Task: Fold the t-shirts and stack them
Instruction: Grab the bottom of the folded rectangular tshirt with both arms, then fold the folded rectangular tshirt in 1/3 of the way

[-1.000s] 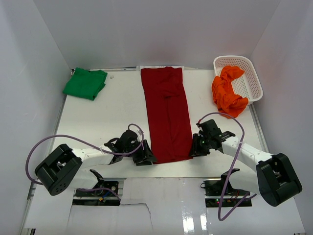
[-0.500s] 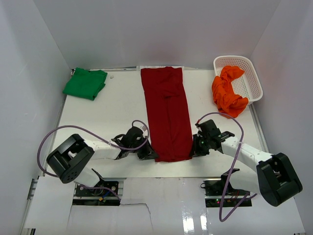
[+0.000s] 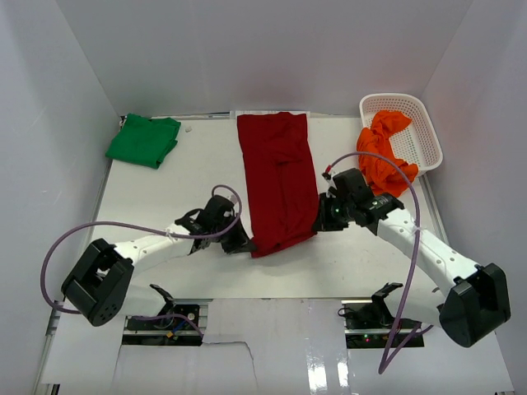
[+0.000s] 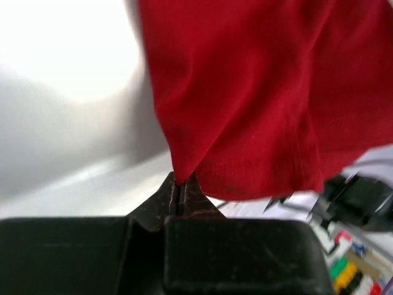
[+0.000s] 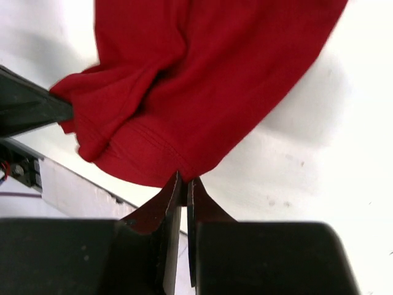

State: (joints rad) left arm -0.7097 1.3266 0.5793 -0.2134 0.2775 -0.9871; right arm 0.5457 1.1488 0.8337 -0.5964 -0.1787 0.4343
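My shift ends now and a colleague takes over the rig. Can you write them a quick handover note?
Left gripper: shut on a near corner of the dark red t-shirt.
Right gripper: shut on its other near corner.
That shirt lies as a long strip from the table's far edge toward the near edge.
Green t-shirt lies folded at far left.
Orange t-shirt is crumpled, draped over the white basket rim.
Done: green folded, red narrowed.
Left: finish folding red, fold orange, stack all three.

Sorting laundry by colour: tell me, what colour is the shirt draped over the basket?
Orange. The shirt shows best in the top view.
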